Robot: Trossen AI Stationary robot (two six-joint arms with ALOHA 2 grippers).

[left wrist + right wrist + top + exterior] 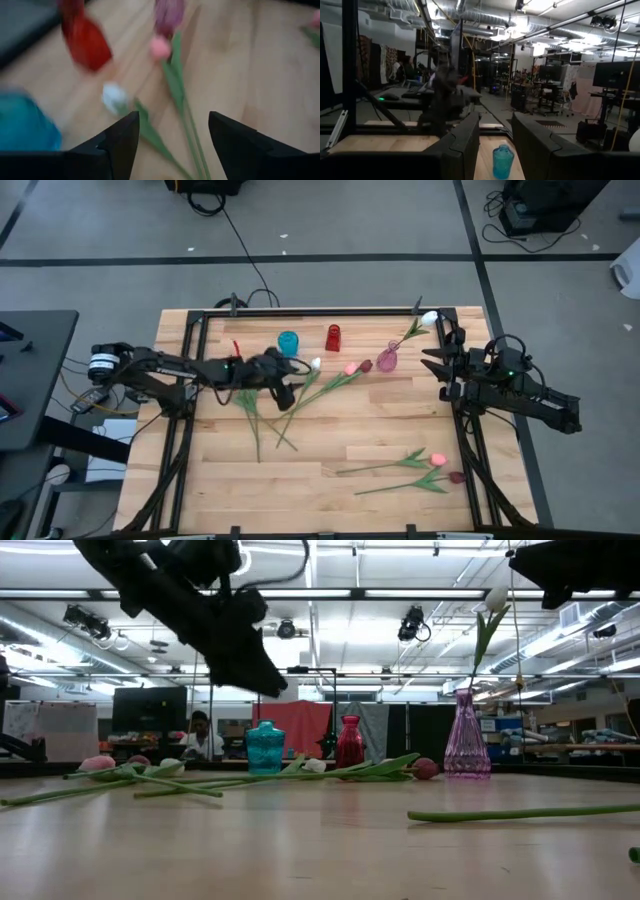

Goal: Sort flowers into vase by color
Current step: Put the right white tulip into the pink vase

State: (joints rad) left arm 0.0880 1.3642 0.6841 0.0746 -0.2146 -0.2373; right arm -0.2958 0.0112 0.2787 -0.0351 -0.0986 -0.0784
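Observation:
Three small vases stand in a row at the far side: blue (288,342), red (333,337) and pink glass (387,360), the last holding a white tulip (428,318) by its stem. Loose flowers lie flat on the table: a white head (114,95), a pink head (160,47) and a dark red head (366,365) near the vases, and two more (437,459) at the near right. My left gripper (172,137) hovers open above the green stems (175,95), holding nothing. My right gripper (495,135) waits open at the right edge.
More stems and leaves (255,415) spread toward the near side under the left arm. A black frame (300,311) borders the table's far edge and sides. Bare wood (340,430) lies in the table's middle.

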